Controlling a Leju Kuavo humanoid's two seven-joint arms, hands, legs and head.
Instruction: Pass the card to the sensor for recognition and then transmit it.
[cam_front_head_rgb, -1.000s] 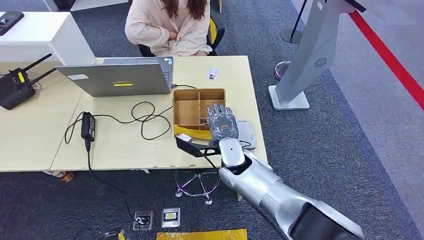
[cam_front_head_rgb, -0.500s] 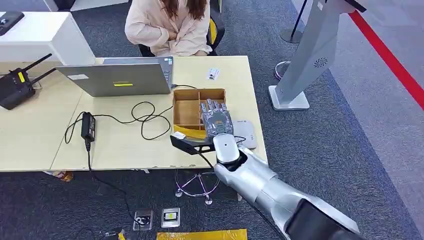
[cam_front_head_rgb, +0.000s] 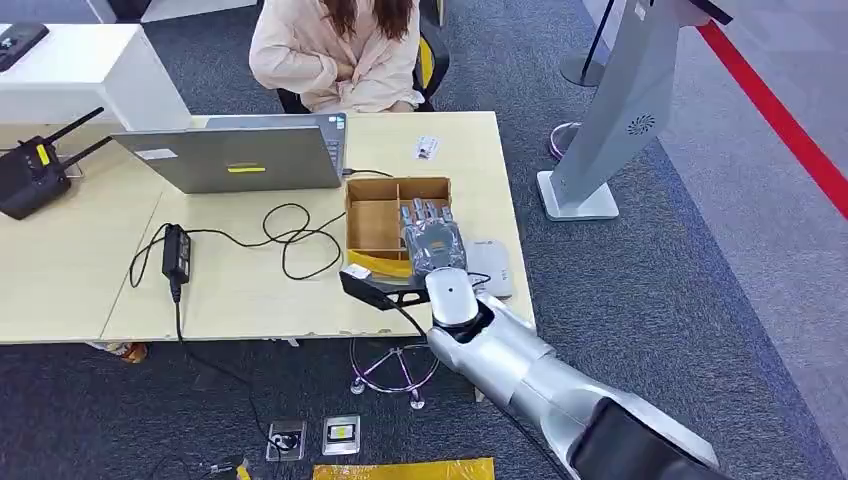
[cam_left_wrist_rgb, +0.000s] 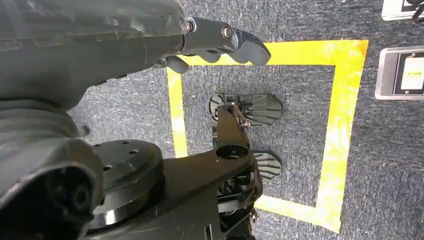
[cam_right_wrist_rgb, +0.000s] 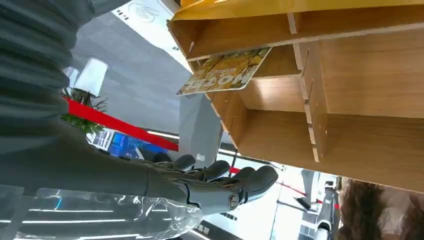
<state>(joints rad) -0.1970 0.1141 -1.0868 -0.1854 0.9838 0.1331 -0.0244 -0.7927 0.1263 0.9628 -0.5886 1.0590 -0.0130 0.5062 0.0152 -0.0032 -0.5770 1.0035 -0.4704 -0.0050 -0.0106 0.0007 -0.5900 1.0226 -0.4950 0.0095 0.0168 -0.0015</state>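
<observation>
My right hand (cam_front_head_rgb: 432, 240) hovers flat over the right compartments of the wooden divider box (cam_front_head_rgb: 397, 181), its fingers stretched out and apart with nothing in them. Seen from the right wrist, a yellow printed card (cam_right_wrist_rgb: 225, 72) leans inside one compartment of the box (cam_right_wrist_rgb: 370, 75), and my right hand's fingers (cam_right_wrist_rgb: 220, 185) stay apart from it. A white sensor pad (cam_front_head_rgb: 493, 268) lies on the table just right of the hand. My left hand (cam_left_wrist_rgb: 220, 42) hangs over the floor, holding nothing.
A person sits behind the table (cam_front_head_rgb: 250, 290) at the far side. A grey laptop (cam_front_head_rgb: 235, 155), a black power brick with looped cable (cam_front_head_rgb: 177, 252) and a small white badge (cam_front_head_rgb: 427, 148) lie on it. A white kiosk stand (cam_front_head_rgb: 610, 120) is to the right.
My right hand has slid a little to the left and farther over the box; in the last half second it has barely moved.
</observation>
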